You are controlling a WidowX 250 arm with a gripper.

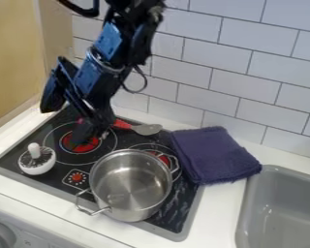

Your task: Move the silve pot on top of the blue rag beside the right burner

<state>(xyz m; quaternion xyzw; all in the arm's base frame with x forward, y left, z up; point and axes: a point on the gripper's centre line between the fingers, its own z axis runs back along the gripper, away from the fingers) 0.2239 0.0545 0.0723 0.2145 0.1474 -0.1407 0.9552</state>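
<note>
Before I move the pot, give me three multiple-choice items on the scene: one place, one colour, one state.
1. Where is the blue rag?
A) Between pot and sink
B) Left of the pot
C) Inside the pot

2. What colour is the spoon's handle?
A) Yellow
B) Green
C) Red

3. How is the pot?
A) On its side
B) Upright, uncovered
C) Lidded

1 A: it lies right of the pot, left of the sink.
2 C: the handle shows red.
3 B: its open top shows the inside.
</note>
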